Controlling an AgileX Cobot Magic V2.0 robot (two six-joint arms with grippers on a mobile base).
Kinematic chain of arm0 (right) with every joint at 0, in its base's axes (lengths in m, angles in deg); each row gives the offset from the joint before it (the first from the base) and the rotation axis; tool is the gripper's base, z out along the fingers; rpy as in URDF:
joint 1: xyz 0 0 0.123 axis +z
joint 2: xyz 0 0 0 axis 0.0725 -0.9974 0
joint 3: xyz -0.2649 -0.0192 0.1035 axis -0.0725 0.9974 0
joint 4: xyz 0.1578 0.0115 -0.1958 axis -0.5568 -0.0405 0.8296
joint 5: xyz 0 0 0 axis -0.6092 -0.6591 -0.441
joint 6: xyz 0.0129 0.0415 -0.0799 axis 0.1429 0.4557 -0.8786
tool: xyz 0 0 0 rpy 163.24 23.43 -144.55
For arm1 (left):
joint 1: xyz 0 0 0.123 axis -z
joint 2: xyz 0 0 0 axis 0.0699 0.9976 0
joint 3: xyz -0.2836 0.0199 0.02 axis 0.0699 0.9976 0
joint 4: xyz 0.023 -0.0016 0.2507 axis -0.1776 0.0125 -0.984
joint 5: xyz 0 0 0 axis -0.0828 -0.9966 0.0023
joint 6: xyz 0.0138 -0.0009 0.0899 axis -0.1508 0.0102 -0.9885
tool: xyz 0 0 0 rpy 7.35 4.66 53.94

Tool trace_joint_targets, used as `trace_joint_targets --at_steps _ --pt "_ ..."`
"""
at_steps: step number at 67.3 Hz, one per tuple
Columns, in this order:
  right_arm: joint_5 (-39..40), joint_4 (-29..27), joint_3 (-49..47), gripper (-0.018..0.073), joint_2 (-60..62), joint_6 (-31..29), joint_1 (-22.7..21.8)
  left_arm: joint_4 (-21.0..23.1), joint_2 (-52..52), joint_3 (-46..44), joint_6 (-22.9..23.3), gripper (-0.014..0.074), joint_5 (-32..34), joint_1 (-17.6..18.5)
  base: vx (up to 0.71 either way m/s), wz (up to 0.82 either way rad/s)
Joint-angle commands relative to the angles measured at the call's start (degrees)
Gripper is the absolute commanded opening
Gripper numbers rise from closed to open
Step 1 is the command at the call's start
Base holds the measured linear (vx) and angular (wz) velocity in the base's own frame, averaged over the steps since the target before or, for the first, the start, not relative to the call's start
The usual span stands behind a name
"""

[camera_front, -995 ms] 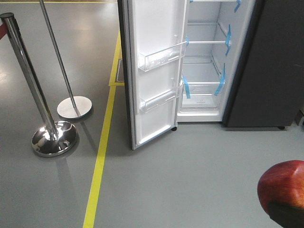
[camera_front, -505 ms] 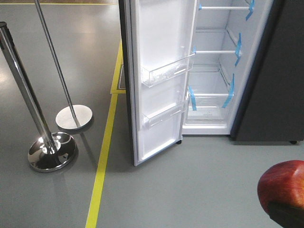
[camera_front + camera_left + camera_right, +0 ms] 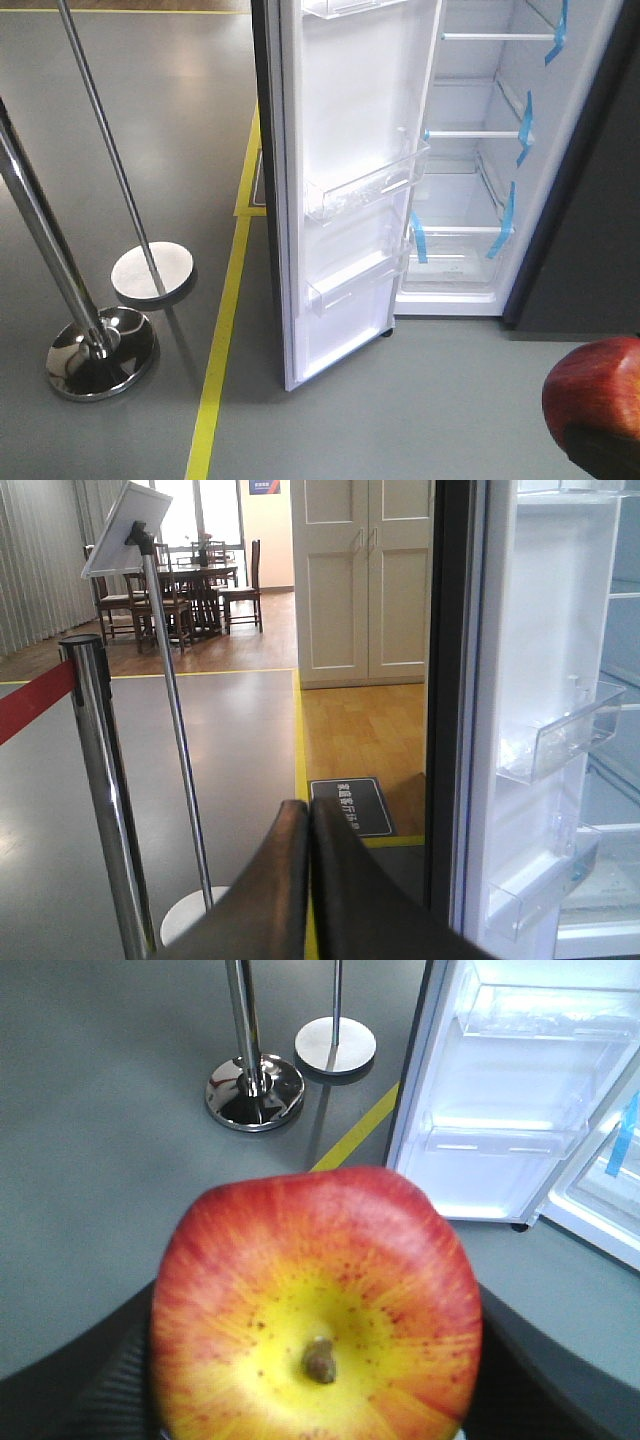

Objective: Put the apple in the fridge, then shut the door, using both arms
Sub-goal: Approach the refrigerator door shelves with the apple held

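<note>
Two arms, one loaded: right fingers (image 3: 85,1390) pinch the apple (image 3: 315,1300), with dark finger parts showing at lower L and lower R of the fruit. Stem dimple faces the right wrist cam, yellow centre w/ red rim. In the front view the apple (image 3: 598,400) sits at the bottom R corner over grey floor, a black finger edge just under it. It's well apart from the fridge (image 3: 465,190), not inside.

Left fingers (image 3: 290,880) are pressed together, nothing between them. In the left wrist view they point toward the yellow floor line and black mat, L of the door (image 3: 445,710).

Door (image 3: 345,150) is swung wide open, standing L of the compartment w/ its white lining showing. Upper clear bin (image 3: 365,185) and lower clear bin (image 3: 355,280) sit on the lining; another bin is cut off at the top edge. Fridge interior is white, w/ white shelves and blue tape strips (image 3: 520,125) on the R wall and near the front L corner.

L of the door, a yellow floor line (image 3: 225,340) runs front to back. Beyond it stands a thick chrome post on a domed chrome base (image 3: 100,350); near it is a thinner pole on a flat round base (image 3: 152,272). The left wrist view adds a red belt (image 3: 30,695) on the thick post, a tilted sign board (image 3: 135,525) atop the thin pole, and a black floor mat (image 3: 350,805) w/ white text by the door.
</note>
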Motion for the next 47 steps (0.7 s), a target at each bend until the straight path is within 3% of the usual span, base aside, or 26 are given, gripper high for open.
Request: trace_joint_targets --at_steps 1,47 --pt "4.04 -0.60 -1.56 0.0150 -0.21 -0.21 0.06 0.01 -0.10 1.51 0.49 -0.0006 3.93 0.16 0.26 0.00" --pt "4.04 -0.60 -1.56 0.0150 -0.21 -0.21 0.06 0.01 -0.10 1.51 0.49 -0.0006 3.93 0.16 0.25 -0.01"
